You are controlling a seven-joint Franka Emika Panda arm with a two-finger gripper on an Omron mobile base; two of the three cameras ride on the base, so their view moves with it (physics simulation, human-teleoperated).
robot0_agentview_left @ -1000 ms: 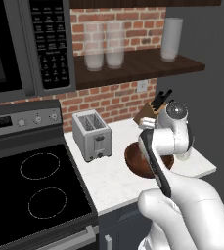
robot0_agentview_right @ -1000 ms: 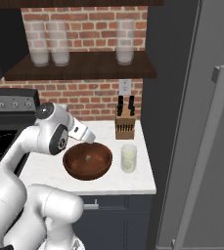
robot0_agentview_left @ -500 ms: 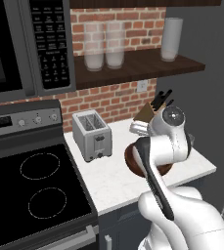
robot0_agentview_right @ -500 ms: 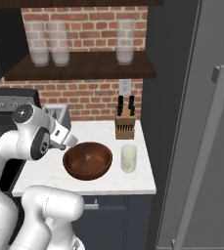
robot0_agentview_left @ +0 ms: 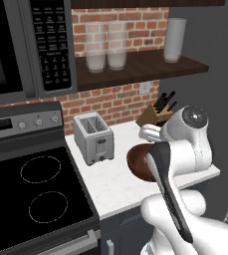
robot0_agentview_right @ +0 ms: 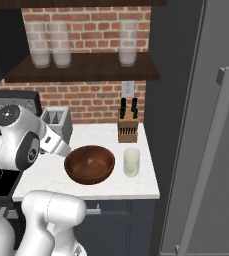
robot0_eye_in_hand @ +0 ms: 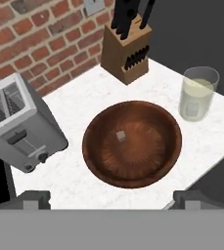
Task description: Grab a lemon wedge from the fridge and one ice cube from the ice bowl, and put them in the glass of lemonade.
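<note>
A single small pale ice cube (robot0_eye_in_hand: 120, 136) lies on the floor of the wide, shallow, dark reddish-brown wooden ice bowl (robot0_eye_in_hand: 158, 166), a little off its centre towards the brick wall. The bowl sits on the white marbled bench (robot0_eye_in_hand: 74, 180), and the short clear glass of lemonade (robot0_eye_in_hand: 196, 93) stands just beside its rim, apart from it, on the side nearest the tall dark grey fridge (robot0_agentview_right: 206, 125). The fridge door looks closed, so the lemon wedge is presumably inside, unseen.

The pincer (robot0_eye_in_hand: 111, 199) hangs above the bowl looking down into it, its two dark tips spread wide with nothing between them.

The main risk is the cube itself: it is tiny against that wide spread, and it rests on a smooth curved floor. If the tips come down off-centre, one will likely nudge it first and send it sliding across the wood. Descending too deep could press the tips into the bowl and shove or tip it, and the bowl could then knock the glass close by and spill it. A cube that small may also squirt out as the jaws close, or drop during the carry to the glass.

The silver two-slot toaster (robot0_eye_in_hand: 18, 127) and the wooden knife block with black handles (robot0_eye_in_hand: 128, 51) stand near the bowl; a wide swing of the arm could clip either. How high the tips hang over the bowl is hard to judge from here.
</note>
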